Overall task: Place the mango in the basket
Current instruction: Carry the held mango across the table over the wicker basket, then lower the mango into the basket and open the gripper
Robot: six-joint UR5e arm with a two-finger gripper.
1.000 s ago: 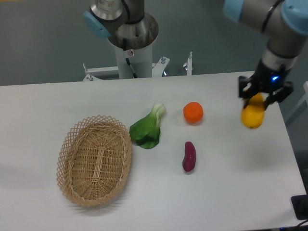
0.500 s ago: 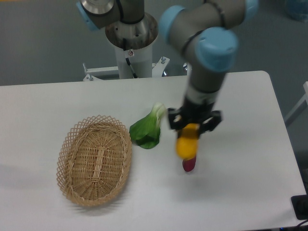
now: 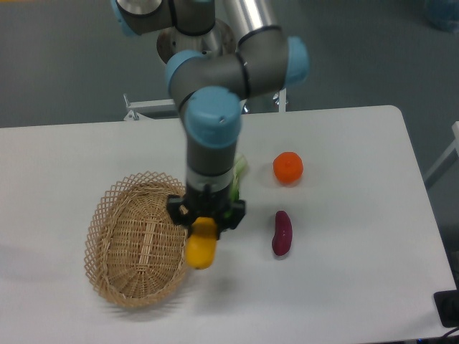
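My gripper is shut on the mango, a smooth yellow-orange oblong fruit that hangs below the fingers. It hovers over the right rim of the oval tan wicker basket, which sits at the left of the white table and holds nothing. The mango is above the basket's edge, not resting in it.
A round orange fruit lies right of centre. A dark purple sweet potato lies below it. A green leafy vegetable is mostly hidden behind my arm. The robot base stands at the table's back.
My gripper has carried the mango from the table's right side leftward across the other produce to the basket's right rim.
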